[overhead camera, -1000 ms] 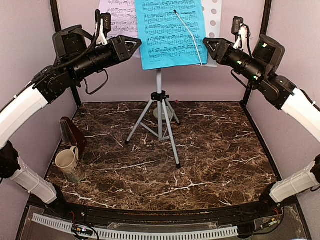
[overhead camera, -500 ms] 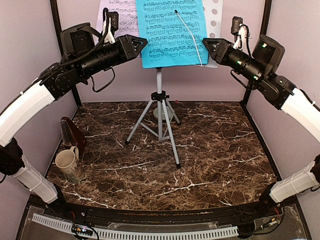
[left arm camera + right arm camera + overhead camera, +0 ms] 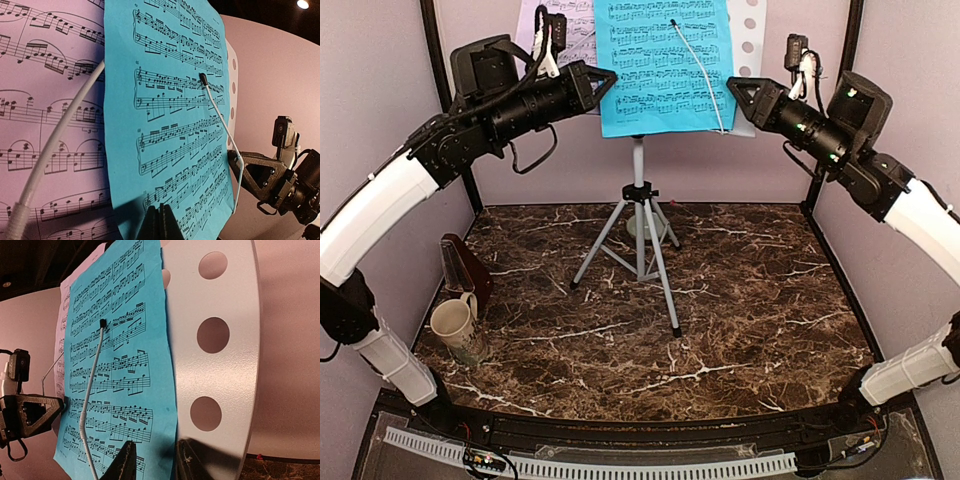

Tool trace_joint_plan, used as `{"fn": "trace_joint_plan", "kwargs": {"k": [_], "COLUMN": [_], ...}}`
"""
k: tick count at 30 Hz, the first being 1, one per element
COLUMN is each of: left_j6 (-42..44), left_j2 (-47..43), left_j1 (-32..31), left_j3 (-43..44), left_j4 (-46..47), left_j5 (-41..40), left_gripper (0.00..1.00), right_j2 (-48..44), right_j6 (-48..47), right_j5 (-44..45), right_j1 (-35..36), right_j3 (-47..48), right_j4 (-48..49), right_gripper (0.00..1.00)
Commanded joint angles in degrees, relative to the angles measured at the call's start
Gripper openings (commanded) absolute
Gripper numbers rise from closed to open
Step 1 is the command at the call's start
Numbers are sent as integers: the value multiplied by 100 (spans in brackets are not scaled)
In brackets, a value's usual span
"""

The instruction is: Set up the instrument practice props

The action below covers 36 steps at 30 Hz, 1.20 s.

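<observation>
Marble counter (image 3: 750, 300) carries the stand (image 3: 638, 170), blue sheet (image 3: 660, 70) on its tray (image 3: 235, 370). Left fingers (image 3: 151, 226) sit pressed together at the sheet's left edge; right fingers (image 3: 125, 462) gape astride its right edge.

Pale pinkish walls (image 3: 910, 60) enclose a dark marbled tabletop (image 3: 750, 300), perhaps stone.

Bright-blue sheet (image 3: 660, 65), lilac sheet (image 3: 578, 35), perforated grey tray (image 3: 735, 45), white-veined brown marble table (image 3: 750, 300).

Raised high and angled inward toward 12 o'clock: left hand (image 3: 608, 80) at 11 o'clock with fingers pressed together, right hand (image 3: 731, 87) at 1 o'clock with fingers parted.
</observation>
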Motion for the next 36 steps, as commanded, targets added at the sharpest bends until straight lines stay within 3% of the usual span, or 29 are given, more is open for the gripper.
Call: {"fn": "trace_joint_plan", "kwargs": {"k": [1,15,24,36], "left_j6": [120,-53,-266,-381], "left_j2": [-31,-541,-298,30], "left_j1": [-25,-304,-315,-315], "left_j3": [195,-294,78,417], "left_j4": [-120,-89,-594,-665], "left_j5": [-183,-872,-1277,-997], "left_gripper": [0,36,40,37], "right_j2": [-195,-215,-245,-305], "right_j6": [-104,-170,-170,-188], "right_j5": [117,100,79,47], "right_j1": [-40,-40,-40,-40], "right_j3": [-58,13,47,-14], "right_j4": [231,281,310,353], "right_gripper": [29,29,29,29]}}
